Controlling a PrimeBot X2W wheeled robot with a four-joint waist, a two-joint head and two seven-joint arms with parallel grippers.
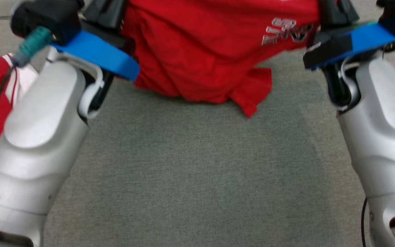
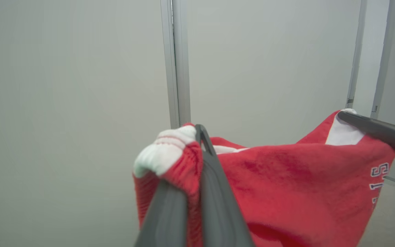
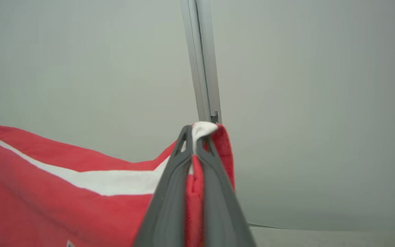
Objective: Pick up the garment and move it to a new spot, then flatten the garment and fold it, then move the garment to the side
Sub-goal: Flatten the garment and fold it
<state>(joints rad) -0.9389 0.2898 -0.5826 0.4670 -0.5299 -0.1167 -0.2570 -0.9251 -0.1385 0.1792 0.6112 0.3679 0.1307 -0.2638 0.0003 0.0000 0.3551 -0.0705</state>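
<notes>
Red garment (image 1: 201, 51) hangs between left pincer (image 2: 197, 135) and right pincer (image 3: 195, 135) (both clamped)

My forearms (image 1: 39, 137) are smooth, pale silver-grey shells. Bright blue brackets (image 1: 98, 55) cross my black wrists (image 1: 46, 17), a teal cable plug (image 1: 34, 43) sits on the left, and my fingers (image 2: 218, 192) are long, dark grey.

Two red garments (image 1: 204, 51), two claws: left claw (image 2: 197, 144), right claw (image 3: 195, 137); two forearms (image 1: 36, 137) (image 1: 379, 113)
</notes>
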